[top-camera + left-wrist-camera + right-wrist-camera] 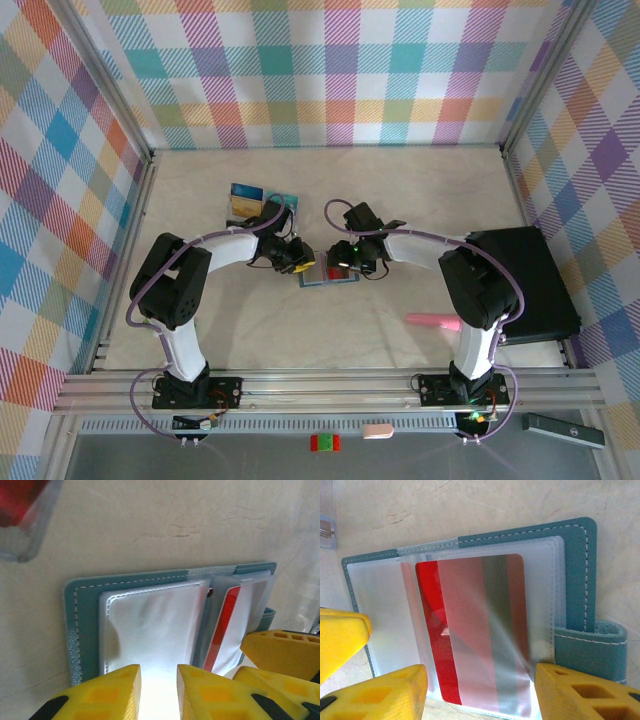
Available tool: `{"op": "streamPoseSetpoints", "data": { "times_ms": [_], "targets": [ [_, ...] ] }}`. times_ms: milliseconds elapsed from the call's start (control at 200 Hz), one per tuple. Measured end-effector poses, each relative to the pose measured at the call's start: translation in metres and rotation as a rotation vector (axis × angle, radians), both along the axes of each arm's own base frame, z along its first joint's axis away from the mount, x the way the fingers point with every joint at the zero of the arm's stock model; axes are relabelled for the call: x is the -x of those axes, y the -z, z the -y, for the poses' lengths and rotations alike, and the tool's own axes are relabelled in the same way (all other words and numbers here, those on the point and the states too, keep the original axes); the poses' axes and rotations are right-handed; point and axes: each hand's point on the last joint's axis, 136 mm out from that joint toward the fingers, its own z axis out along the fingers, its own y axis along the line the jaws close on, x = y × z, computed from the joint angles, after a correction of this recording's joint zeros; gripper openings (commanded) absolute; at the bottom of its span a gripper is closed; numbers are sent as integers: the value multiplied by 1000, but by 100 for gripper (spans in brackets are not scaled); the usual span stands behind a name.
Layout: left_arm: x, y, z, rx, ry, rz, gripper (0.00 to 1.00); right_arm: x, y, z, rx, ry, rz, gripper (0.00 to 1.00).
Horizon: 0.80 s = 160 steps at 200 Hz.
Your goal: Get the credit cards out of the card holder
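The teal card holder (325, 277) lies open on the table between my two grippers. A red card (432, 630) sits inside a clear sleeve on its right half, next to the side tab (590, 647). My right gripper (480, 680) is open, one finger on each side of that sleeve; I cannot tell whether they touch it. My left gripper (159, 672) hovers low over the empty left sleeve (150, 625), its jaws a narrow gap apart. The red card (225, 625) lies flat beside it. Two cards, blue-yellow (245, 201) and teal-white (285, 203), lie on the table behind the left gripper (298, 262).
A big black box (525, 285) stands at the right edge, with a pink object (432, 321) to the left of it. Metal frame rails border the table. A red-green block (324, 442) lies on the near ledge.
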Motion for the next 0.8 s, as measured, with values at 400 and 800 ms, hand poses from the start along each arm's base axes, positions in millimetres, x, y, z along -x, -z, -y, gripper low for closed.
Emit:
{"op": "streamPoseSetpoints", "data": {
  "times_ms": [400,800],
  "targets": [
    [2,-11,27,80,32,-5,19,-13,-28,0,-28,12,79,54],
    [-3,-3,40,97,30,-30,19,-23,-10,9,5,40,54,46]
  ]
}}
